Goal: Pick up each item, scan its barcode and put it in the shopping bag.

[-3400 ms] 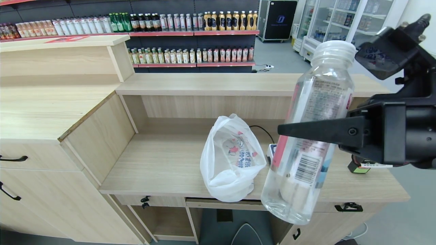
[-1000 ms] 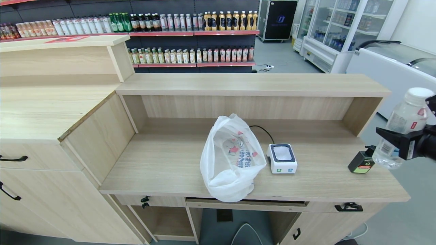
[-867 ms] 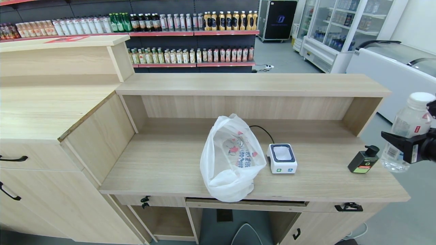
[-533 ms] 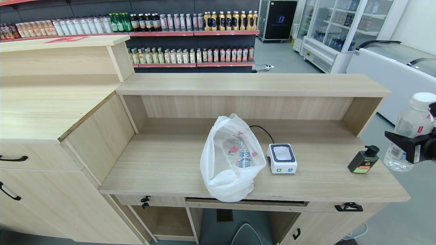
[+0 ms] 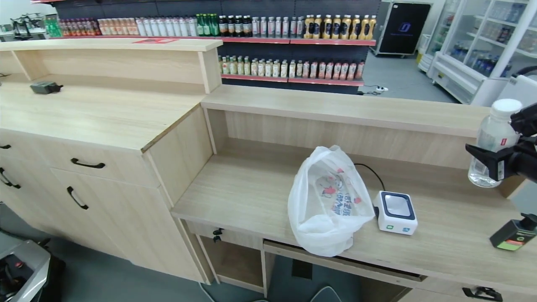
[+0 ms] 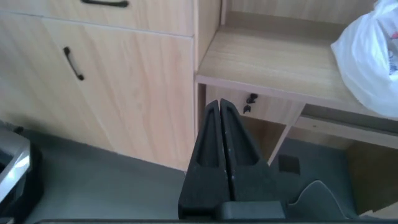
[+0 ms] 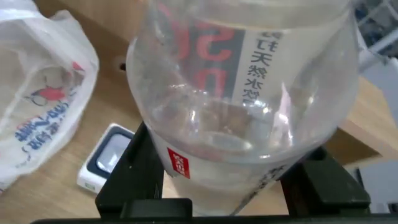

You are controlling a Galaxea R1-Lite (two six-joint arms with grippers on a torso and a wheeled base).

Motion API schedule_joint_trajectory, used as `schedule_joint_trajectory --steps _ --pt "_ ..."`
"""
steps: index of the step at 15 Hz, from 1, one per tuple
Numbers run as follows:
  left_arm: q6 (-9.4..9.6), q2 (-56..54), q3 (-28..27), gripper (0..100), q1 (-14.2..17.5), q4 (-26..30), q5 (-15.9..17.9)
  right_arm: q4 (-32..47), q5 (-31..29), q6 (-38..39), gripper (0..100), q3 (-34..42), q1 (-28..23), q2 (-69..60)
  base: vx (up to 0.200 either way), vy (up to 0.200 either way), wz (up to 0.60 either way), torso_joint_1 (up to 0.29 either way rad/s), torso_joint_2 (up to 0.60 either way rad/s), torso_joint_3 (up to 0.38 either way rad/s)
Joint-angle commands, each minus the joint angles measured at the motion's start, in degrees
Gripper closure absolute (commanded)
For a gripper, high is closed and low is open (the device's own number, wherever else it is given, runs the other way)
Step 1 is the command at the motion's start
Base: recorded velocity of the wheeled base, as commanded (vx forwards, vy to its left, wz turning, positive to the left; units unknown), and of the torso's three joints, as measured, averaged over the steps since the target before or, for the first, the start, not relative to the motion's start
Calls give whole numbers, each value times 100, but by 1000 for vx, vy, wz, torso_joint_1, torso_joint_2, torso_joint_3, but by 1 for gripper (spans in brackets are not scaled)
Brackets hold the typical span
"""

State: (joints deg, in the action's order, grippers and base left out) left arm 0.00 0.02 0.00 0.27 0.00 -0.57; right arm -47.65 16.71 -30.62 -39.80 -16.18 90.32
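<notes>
Right gripper (image 5: 487,161) clamps a clear bottle (image 5: 491,140) low on its body. The bottle is upright, white cap on top, and hangs in the air above the right end of the worktop (image 5: 251,197), toward the back right corner.

Scanner (image 5: 396,212) sits near the front edge, right of the middle, window facing up. Shopping bag (image 5: 327,201) stands just beside it on the left, mouth open, at the front edge. A dark pump bottle (image 5: 514,237) stands by the front right corner.

The step in hand looks like the scan, with the bottle not yet over the window.
- It should come down and left across the worktop, passing behind the pump bottle and not over it.
- The barcode needs to face the glass. I cannot tell which way it faces now, so a wrist roll may be called for.
- The wall is smooth, clear plastic, so the hold should stay firm and any tilt slow.
- Stop short of the bag's loose rim.

Head view gives the whole layout, the cap and the pump bottle. Right wrist view adds a black finger on each side of the bottle, red print on its label, and the scanner and bag below. Left wrist view shows the left gripper (image 6: 221,155) empty, fingers pressed together. It is low in front of the cabinet door (image 6: 124,93), below the worktop's front left corner.
</notes>
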Motion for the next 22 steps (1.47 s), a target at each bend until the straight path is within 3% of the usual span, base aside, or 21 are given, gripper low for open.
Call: schedule_joint_trajectory --steps 1,2,5,7,12,17,20,22 --pt "0 -2 0 100 0 0 -4 -16 227 -322 100 -467 -17 768 0 0 0 0 0 0" --pt "0 -2 0 100 0 0 -4 -34 324 -524 100 -537 -43 900 0 0 0 0 0 0" --pt "0 -2 0 100 0 0 -4 63 1563 -2114 100 -819 -413 1559 0 0 0 0 0 0" --pt "0 -2 0 100 0 0 -4 221 2161 -2695 100 -889 -544 1840 0 0 0 0 0 0" --pt "0 -2 0 100 0 0 -4 239 3119 -2949 100 -1425 -597 2649 0 0 0 0 0 0" --pt "0 -2 0 100 0 0 -4 318 3294 -3327 100 -1891 -562 3194 0 0 0 0 0 0" --pt "0 -2 0 100 0 0 -4 344 3927 -3582 100 -1961 -377 3422 0 0 0 0 0 0" --pt "0 -2 0 100 0 0 -4 406 3936 -3670 100 -2058 -281 3528 0 0 0 0 0 0"
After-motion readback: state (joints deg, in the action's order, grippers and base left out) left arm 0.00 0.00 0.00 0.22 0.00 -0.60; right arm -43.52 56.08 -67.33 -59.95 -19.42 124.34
